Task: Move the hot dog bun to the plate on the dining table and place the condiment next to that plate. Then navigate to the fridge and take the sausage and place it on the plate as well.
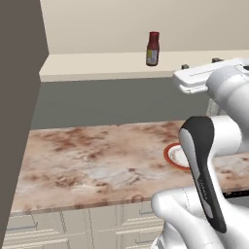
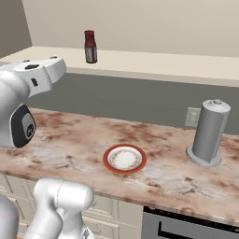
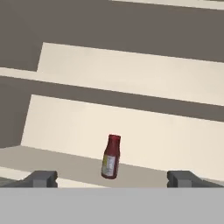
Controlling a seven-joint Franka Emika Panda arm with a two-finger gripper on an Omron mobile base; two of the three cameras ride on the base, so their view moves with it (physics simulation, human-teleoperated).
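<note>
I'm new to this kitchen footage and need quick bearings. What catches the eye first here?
A dark red condiment stands upright and alone on the pale ledge against the back wall. In the hand view the open gripper faces it from a distance. Below, a red-rimmed plate lies on the marbled counter, with a grey cylindrical holder to its right.

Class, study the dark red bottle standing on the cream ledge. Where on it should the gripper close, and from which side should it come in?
Grip the condiment around its straight body at the pale label, below the narrower red cap. Come in level from the open front of the cream ledge, since the bottle stands upright with the wall behind it. The gripper is open, its tips set far wider than the bottle.
</note>
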